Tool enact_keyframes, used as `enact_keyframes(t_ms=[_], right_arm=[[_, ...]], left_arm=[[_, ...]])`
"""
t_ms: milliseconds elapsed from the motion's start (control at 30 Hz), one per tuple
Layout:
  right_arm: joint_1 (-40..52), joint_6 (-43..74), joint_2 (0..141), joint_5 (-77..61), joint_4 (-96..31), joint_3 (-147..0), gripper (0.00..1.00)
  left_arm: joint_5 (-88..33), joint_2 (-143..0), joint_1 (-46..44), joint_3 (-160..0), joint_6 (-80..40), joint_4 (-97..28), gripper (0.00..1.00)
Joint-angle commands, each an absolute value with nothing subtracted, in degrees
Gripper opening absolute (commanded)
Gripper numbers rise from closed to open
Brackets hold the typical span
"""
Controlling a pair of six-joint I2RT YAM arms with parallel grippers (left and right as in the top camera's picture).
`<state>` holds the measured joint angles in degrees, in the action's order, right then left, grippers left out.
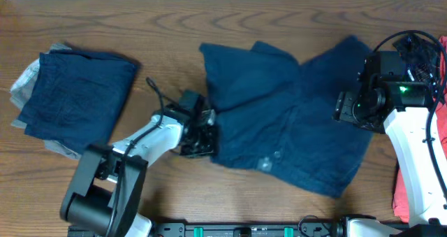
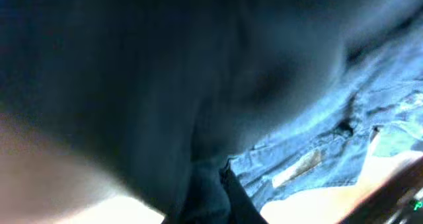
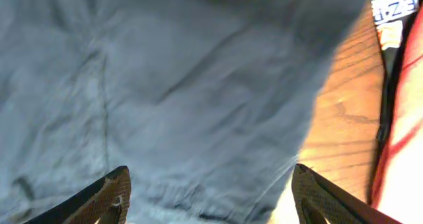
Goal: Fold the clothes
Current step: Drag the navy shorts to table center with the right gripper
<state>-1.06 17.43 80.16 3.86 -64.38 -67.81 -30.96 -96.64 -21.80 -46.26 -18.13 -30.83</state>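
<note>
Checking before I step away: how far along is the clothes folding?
Done: a folded blue pile sits at the left. In hand: the spread blue garment lies unfolded mid-table, left gripper at its edge, right gripper open above it. Remaining: that fold, plus the red cloth at the right edge.

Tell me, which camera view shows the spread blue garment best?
The overhead view: the whole blue garment lies in frame, with its outline on the table. The left wrist view gives only a dark, blurred close-up of its cloth; the right wrist view shows one stretch of cloth and its edge.
</note>
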Motion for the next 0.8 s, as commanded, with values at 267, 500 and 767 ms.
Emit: enact_keyframes(t_ms=[267, 500, 767], right_arm=[[-1.43, 17.91, 79.46, 1.19, -64.4, -68.86, 0.72], [-1.43, 16.95, 79.68, 0.73, -64.05, -68.45, 0.77], [0.58, 4.14, 82.59, -18.24, -55.48, -68.53, 0.74]], left_arm=[[-7.25, -92.2, 1.87, -69.71, -14.13, -49.5, 0.08], [-9.32, -92.05, 4.93, -75.26, -15.33, -54.11, 0.9], [-18.98, -92.12, -1.39, -73.03, -15.31, -65.95, 0.98]])
